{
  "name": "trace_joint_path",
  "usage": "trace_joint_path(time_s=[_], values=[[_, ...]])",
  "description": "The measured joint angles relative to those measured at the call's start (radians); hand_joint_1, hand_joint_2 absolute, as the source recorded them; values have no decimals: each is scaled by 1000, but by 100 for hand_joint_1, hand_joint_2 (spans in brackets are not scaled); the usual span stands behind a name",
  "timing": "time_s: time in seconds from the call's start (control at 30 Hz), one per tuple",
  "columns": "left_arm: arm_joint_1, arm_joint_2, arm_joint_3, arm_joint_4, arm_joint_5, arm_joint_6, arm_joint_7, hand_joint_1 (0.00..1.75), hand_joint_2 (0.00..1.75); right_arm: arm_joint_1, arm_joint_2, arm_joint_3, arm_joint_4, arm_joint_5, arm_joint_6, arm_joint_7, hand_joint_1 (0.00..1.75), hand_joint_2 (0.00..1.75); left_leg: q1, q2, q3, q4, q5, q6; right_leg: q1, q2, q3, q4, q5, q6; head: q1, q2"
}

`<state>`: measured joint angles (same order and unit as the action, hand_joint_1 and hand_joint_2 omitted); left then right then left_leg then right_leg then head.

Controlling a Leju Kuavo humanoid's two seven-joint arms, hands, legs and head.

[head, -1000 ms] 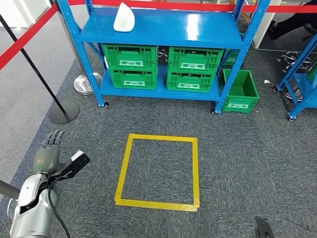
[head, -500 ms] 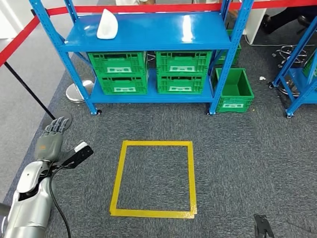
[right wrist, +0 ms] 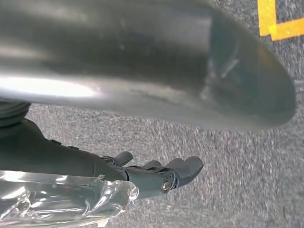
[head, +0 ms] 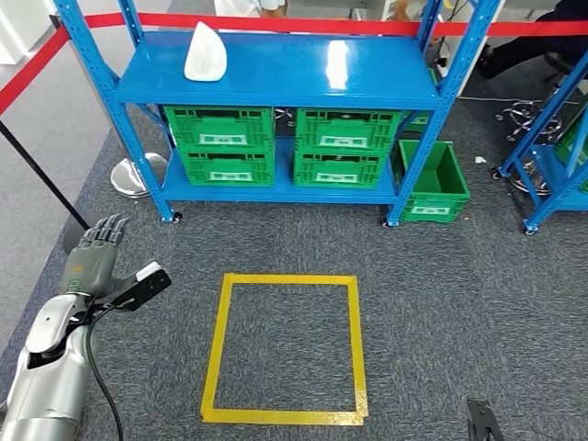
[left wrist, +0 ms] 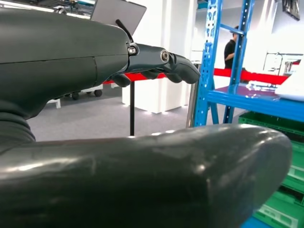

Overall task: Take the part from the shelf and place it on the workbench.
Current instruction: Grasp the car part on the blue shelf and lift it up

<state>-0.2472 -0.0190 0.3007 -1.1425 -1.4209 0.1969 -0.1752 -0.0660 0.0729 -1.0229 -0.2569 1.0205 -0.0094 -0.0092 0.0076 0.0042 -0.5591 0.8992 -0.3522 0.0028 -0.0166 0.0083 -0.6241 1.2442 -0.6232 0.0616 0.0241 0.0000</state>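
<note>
Left hand (head: 94,257) hangs low over the grey carpet with fingers spread and nothing in it, well short of the blue shelf (head: 277,69). On that shelf's top board, toward its left end, sits the white part (head: 205,52), above green crates (head: 221,142). A yellow tape square (head: 284,349) marks the floor. From the left wrist, the fingers (left wrist: 161,59) reach out straight beside the shelf post. From the right wrist, the right hand (right wrist: 157,175) has fingers extended over carpet, with clear plastic (right wrist: 53,199) beside it; whether it holds that, I cannot tell.
</note>
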Motion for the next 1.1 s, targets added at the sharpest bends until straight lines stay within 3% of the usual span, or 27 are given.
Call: trace_joint_path(time_s=[0.03,0.07,0.13,0.2,0.27,0.37,0.47,0.5,0.57,0.6,0.63,0.67,0.7,0.73,0.77,0.8,0.83,0.9,0.97,1.0,1.03,1.1], values=[[1,1,-2,0,0,-3,1,0,0,1,0,-1,1,0,1,-1,0,0,-4,-1,8,0,-7,2,4,0,-14,-12,32,-7,0,0],[1,2,-4,0,2,-7,1,0,0,1,0,-2,1,1,2,-2,0,0,-8,-2,19,0,-14,3,10,0,-6,-65,82,-17,1,0],[1,7,-10,1,5,-16,-2,0,0,-1,0,-5,2,3,3,-4,0,0,-13,-3,39,0,-28,1,24,2,42,-217,184,-39,0,0],[1,12,-19,4,8,-20,-4,0,0,-1,-1,-6,2,6,4,-4,0,0,-17,-5,48,0,-38,-4,33,2,72,-301,236,-52,-1,0],[2,18,-25,6,8,-20,-4,0,0,-1,-1,-7,2,9,4,-2,0,0,-19,-7,45,3,-41,0,33,3,73,-309,248,-48,-1,0],[0,24,-31,6,8,-20,-4,0,0,-3,1,-8,4,13,5,0,0,0,-23,-7,42,-3,-42,22,27,7,71,-318,253,-39,-3,0],[-9,28,-39,5,8,-19,-4,0,0,-3,3,-9,4,17,6,-1,0,0,-16,-4,80,-66,-32,31,28,8,66,-313,242,-34,-3,0],[-12,28,-43,4,8,-20,-4,0,0,-3,2,-9,4,18,7,-2,0,0,-10,-4,94,-83,-30,27,28,7,45,-275,225,-30,-1,0],[-15,29,-51,5,9,-22,-3,0,0,-2,3,-9,4,20,8,-4,0,0,-1,-3,109,-88,-39,15,17,5,-32,-136,173,-15,2,0],[-14,29,-54,6,10,-22,-3,0,0,-1,3,-9,5,21,8,-4,0,0,5,-4,116,-87,-47,6,9,4,-72,-72,157,-6,2,0],[-12,29,-57,7,11,-23,-3,0,0,1,3,-9,5,22,9,-4,0,0,12,-4,125,-84,-57,-4,1,3,-98,-37,160,5,1,0],[-10,29,-59,7,11,-23,-2,0,0,2,3,-9,5,23,9,-4,0,0,22,-4,136,-81,-68,-15,-8,2,-103,-44,183,17,1,0],[-8,29,-62,7,12,-24,-2,0,0,3,2,-9,5,23,9,-4,0,0,33,-5,150,-77,-82,-27,-18,0,-85,-94,224,31,1,0],[-8,29,-64,8,14,-24,-1,0,0,3,3,-10,5,24,9,-3,0,0,43,-5,164,-73,-98,-41,-29,-3,-55,-165,270,48,2,0],[-8,29,-66,8,16,-24,-1,0,0,3,6,-10,8,24,9,-1,0,0,51,-5,175,-69,-112,-55,-36,-3,-23,-228,296,64,6,0],[-8,30,-68,7,17,-24,0,0,0,2,6,-12,10,24,8,1,0,0,56,-6,182,-67,-122,-68,-40,-3,1,-272,305,66,10,0],[-8,30,-69,7,19,-24,2,0,0,1,6,-14,12,24,8,3,0,0,57,-6,187,-68,-128,-77,-40,-2,12,-291,297,58,12,0],[-8,30,-72,7,21,-24,3,0,0,2,3,-19,13,24,8,6,0,0,59,-6,202,-87,-133,-87,-32,0,20,-288,264,15,8,0],[-11,29,-76,3,23,-23,4,0,0,4,3,-23,13,25,7,7,0,0,62,-4,215,-83,-151,-93,-30,2,42,-295,240,-12,-1,0],[-12,29,-77,1,25,-22,4,0,0,5,3,-25,13,26,7,7,0,0,61,-2,197,-38,-172,-94,-30,3,60,-304,229,-21,-5,0],[-12,29,-78,0,26,-21,4,0,0,6,3,-26,14,27,6,6,0,0,59,-2,156,41,-196,-93,-31,3,80,-315,219,-26,-11,0],[0,29,-79,2,27,-22,4,0,0,13,3,-26,14,27,6,7,0,0,53,-2,36,219,-234,-89,-31,4,123,-335,197,-30,-18,0]])
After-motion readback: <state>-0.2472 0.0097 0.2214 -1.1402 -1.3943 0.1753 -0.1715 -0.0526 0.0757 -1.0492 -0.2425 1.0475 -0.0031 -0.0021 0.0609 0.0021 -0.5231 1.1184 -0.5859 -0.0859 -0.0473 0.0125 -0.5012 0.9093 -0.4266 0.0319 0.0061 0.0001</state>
